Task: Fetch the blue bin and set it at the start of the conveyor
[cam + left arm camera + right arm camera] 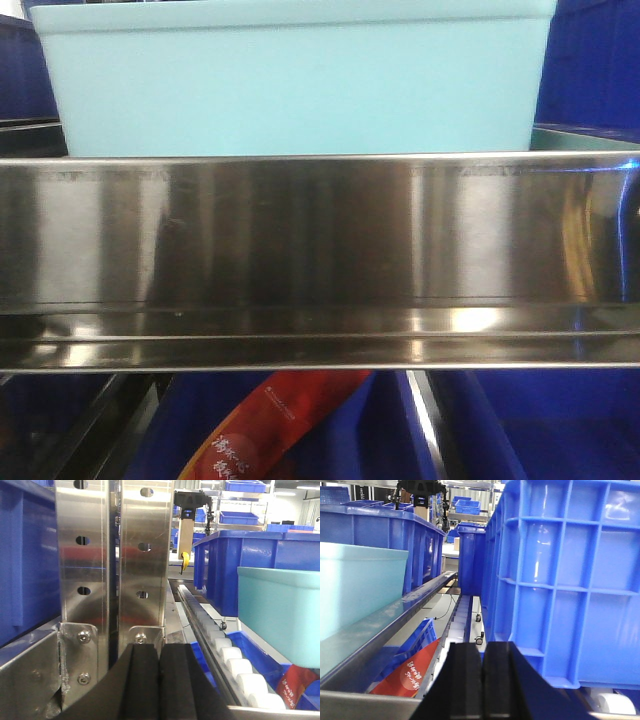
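Close in first: left gripper (pixel 160 655) is clenched, black pads pressed flat with only a seam between them, nothing held. Right gripper (pixel 483 652) likewise closed on itself, empty.

Left wrist view: the pads sit right before a pair of perforated steel uprights (pixel 112 555) with bolted brackets at their foot. An open lane runs to the right of them, along a row of white rollers (pixel 235 667). The blue bin (pixel 280 615) stands right of that lane, one corner showing, a dark ribbed crate (pixel 225 565) beyond it.

Right wrist view: a tall ribbed crate (pixel 570 580) crowds the right side, near the pads. The bin's pale wall is at far left, on the shelf edge, with a narrow channel between. A red packet (pixel 410 677) lies below shelf level.

Only the front view gives the bin head-on: its long wall fills the top of the frame, just behind the shiny stainless rail (pixel 320 250), dark blue crates on both flanks.
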`<state>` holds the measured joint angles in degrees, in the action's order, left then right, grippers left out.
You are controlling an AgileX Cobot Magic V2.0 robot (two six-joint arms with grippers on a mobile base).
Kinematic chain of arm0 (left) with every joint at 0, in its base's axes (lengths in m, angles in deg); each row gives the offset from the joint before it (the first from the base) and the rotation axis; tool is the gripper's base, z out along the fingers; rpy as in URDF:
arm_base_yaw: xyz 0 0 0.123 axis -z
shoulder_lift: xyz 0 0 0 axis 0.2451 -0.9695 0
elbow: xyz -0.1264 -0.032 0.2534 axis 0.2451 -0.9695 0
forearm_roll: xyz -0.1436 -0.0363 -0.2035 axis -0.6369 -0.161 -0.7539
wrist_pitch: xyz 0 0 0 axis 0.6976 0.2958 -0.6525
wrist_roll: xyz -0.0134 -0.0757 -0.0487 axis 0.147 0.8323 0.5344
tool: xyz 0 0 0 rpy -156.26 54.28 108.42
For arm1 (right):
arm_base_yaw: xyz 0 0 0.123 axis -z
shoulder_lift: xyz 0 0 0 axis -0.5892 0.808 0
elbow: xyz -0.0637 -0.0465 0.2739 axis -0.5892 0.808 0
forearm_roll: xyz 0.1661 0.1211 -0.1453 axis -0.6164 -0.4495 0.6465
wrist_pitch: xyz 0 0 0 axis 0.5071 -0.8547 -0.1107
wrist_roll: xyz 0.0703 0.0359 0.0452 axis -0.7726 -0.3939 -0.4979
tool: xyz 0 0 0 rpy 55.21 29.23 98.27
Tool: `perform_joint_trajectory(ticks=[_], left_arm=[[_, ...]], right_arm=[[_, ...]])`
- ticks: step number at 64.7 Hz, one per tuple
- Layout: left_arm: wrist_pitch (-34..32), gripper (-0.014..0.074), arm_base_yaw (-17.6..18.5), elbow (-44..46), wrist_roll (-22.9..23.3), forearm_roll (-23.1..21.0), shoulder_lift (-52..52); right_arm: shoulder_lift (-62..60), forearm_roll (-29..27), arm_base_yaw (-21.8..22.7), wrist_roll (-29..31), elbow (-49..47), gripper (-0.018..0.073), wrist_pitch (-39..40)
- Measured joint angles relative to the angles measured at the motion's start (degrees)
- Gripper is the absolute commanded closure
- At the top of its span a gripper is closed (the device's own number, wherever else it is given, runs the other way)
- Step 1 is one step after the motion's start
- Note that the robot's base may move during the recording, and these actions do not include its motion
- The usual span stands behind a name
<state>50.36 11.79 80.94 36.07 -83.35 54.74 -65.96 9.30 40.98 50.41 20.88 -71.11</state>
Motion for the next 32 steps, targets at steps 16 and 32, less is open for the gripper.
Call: perform_joint_trajectory(ticks=[16,32], left_arm=[[0.0,0.0707,0.0,0.0,0.0,0.0,0.0],[0.0,0.0707,0.0,0.0,0.0,0.0,0.0]], right_arm=[[0.0,0.0,0.0,0.0,0.0,0.0721,0.0],[0.0,0.0,0.0,0.0,0.0,0.0721,0.0]])
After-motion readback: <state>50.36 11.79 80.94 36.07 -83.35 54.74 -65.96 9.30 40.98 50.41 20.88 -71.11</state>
